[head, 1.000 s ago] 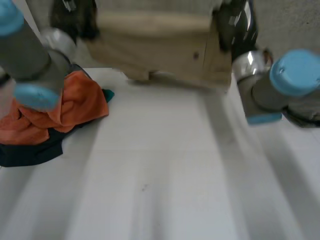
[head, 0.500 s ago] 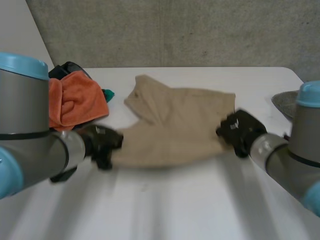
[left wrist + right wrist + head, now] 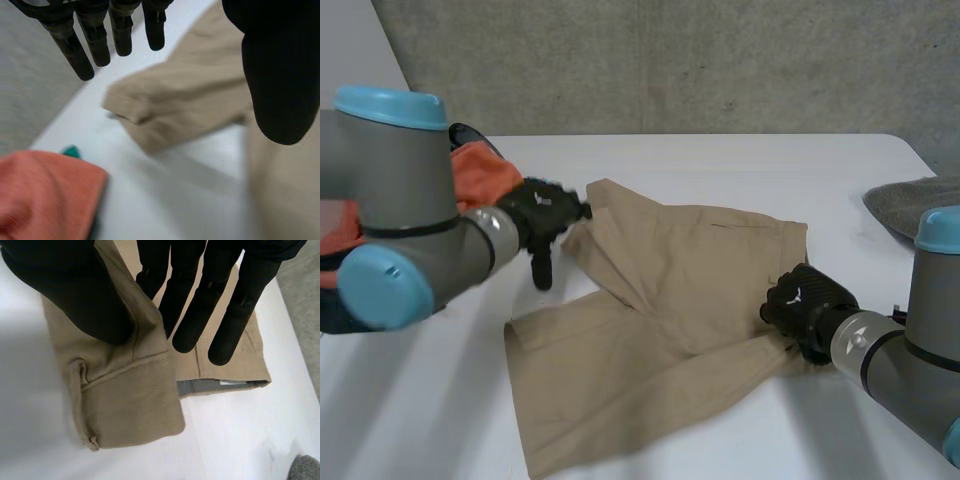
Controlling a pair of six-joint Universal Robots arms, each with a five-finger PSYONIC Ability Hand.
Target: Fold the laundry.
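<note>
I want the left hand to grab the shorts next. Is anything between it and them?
Nothing visible. The left hand is open just above the far corner of the shorts. The orange cloth lies beside it, apart from the shorts. The right hand pinches another edge.

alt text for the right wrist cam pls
The right hand pinches a thick edge of tan shorts between thumb and fingers, over a white table. A bit of grey cloth lies farther off.

Bare white table [image 3: 740,160] lies open beyond the beige shorts [image 3: 660,320] — an orange cloth pile [image 3: 485,175] (left) and grey cloth [image 3: 910,200] flank it.
</note>
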